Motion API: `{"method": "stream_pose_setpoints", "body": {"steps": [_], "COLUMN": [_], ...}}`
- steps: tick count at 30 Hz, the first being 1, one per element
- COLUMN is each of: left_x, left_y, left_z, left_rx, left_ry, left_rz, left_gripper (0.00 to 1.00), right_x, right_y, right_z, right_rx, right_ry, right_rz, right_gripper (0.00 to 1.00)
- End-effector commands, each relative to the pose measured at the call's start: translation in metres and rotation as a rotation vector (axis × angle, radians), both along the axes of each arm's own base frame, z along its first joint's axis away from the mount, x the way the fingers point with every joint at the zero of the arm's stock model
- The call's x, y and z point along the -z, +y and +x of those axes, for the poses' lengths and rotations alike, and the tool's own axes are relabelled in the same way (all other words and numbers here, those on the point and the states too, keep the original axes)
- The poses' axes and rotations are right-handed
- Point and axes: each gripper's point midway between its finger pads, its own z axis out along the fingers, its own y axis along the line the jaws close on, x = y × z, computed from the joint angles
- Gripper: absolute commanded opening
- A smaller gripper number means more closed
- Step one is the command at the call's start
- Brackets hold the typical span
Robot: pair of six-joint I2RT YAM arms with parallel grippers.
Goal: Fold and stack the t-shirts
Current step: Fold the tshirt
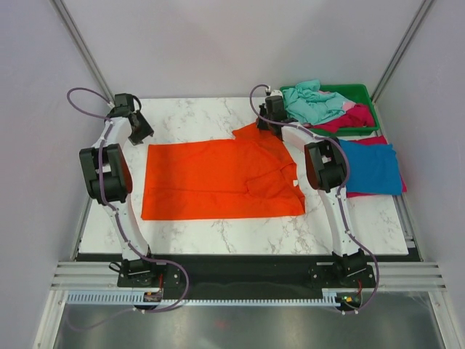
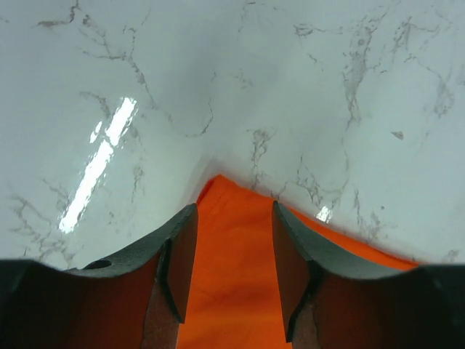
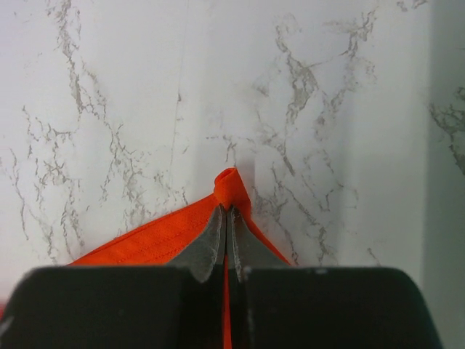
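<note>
The top camera is looking down from 6 o'clock; both wrist cameras are peering closely toward 12, all sharing the orange t-shirt (image 1: 218,182).

Spread tee (image 1: 211,182) is lying mid-way on the table (image 1: 189,116), between both arms. Left gripper (image 2: 234,218) is sitting at its far-left corner, jaws apart; right gripper (image 3: 228,212) is pinching its far-right edge. Folded tees (image 1: 370,169) are lying stacked right of the right arm (image 1: 323,167). Behind them, the tray (image 1: 361,91) is holding crumpled tees (image 1: 312,102).
</note>
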Motion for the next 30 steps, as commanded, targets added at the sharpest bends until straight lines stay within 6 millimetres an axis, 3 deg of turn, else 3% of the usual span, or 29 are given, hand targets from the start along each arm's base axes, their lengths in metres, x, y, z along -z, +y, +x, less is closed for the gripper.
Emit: {"method": "stream_pose_setpoints", "body": {"steps": [1,8,23,28,30], "left_x": [0.000,0.035,0.048,0.050,0.050], "left_y": [0.013,0.005,-0.007,-0.007,-0.005], "left_z": [0.027,0.026,0.016,0.013,0.014], "left_rx": [0.052,0.107,0.118,0.114,0.111], "left_ry": [-0.042,-0.013,-0.002,0.002,-0.002], "left_rz": [0.031,-0.084,-0.081,-0.070,-0.066], "left_gripper": [0.55,0.56,0.46,0.36,0.26], "right_x": [0.026,0.032,0.039,0.041,0.042], "right_y": [0.009,0.010,-0.001,-0.002,-0.004], "right_z": [-0.027,-0.026,-0.024,-0.023,-0.023], "right_rx": [-0.051,-0.057,-0.044,-0.041,-0.039], "right_ry": [0.124,0.147,0.166,0.172,0.174], "right_rz": [0.030,0.088,0.103,0.116,0.117], "right_gripper": [0.00,0.00,0.00,0.00,0.00]}}
